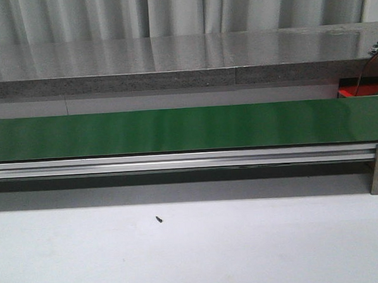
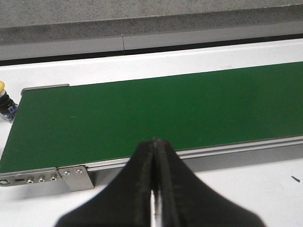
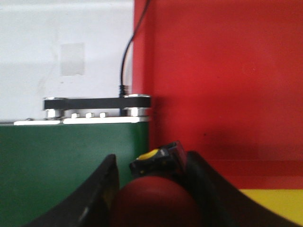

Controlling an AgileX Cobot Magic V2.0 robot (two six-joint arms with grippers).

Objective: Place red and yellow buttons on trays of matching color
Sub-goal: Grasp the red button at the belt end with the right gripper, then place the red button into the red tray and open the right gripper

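My right gripper (image 3: 151, 158) is shut on a red button (image 3: 156, 201). Its dome cap fills the gap between the fingers and its black base with a yellow mark points away. It hangs at the end of the green belt (image 3: 66, 156), at the edge of the red tray (image 3: 227, 71). A corner of the yellow tray (image 3: 274, 203) shows beside it. My left gripper (image 2: 154, 140) is shut and empty over the belt's near rail. A yellow button (image 2: 4, 100) stands on the white table just off the belt's end. Neither gripper shows in the front view.
The green conveyor belt (image 1: 176, 129) runs across the table with an aluminium rail (image 1: 177, 161) along its near side. A strip of the red tray (image 1: 354, 92) shows at the far right. A black cable and roller bracket (image 3: 97, 103) sit at the belt's end. A small dark speck (image 1: 158, 218) lies on the white table.
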